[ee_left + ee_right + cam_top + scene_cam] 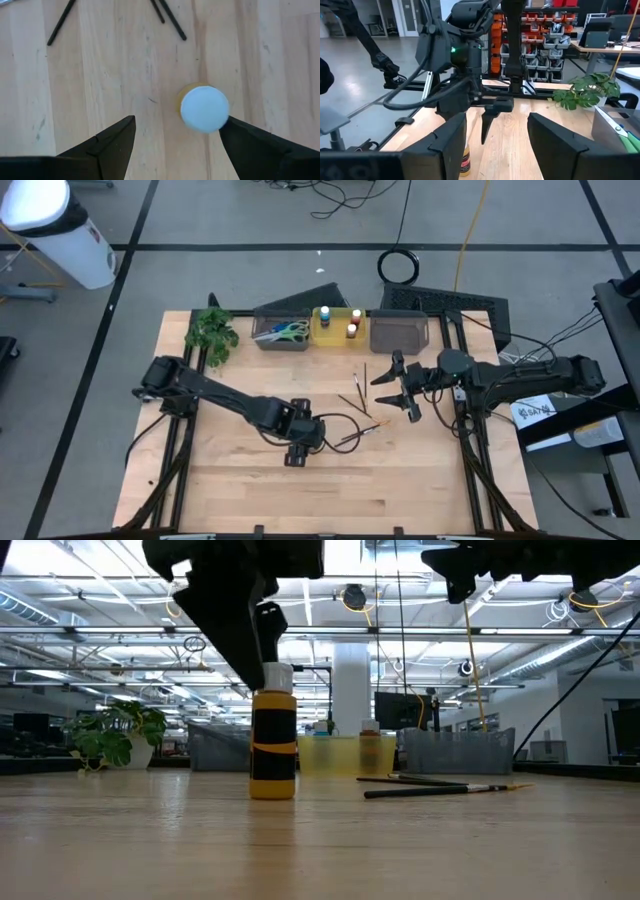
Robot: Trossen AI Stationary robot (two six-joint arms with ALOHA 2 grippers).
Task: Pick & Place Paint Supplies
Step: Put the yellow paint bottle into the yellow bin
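Note:
A small orange-yellow paint bottle [273, 745] with a black label and a white cap [204, 109] stands upright on the wooden table near the middle. My left gripper [175, 125] hangs over it, pointing steeply down and open, one finger on either side of the cap; the cap sits close to one finger. Thin dark brushes [355, 393] lie on the table beyond it, also seen as brushes [440, 786] in the low view. My right gripper [408, 390] hovers open and level at the right, above the table, with nothing between its fingers. My left gripper comes at the bottle from above. One finger [250, 142] stands right at the cap's rim [225, 116], and I cannot tell whether it touches. The other finger is well apart from the cap. The bottle stands upright on its base on the table.
Along the far edge stand a grey bin with scissors [281, 333], a yellow bin with paint bottles [337, 326] and another grey bin [400, 332]. A green plant [212, 333] sits at the far left. More brushes [362, 432] lie right of my left gripper.

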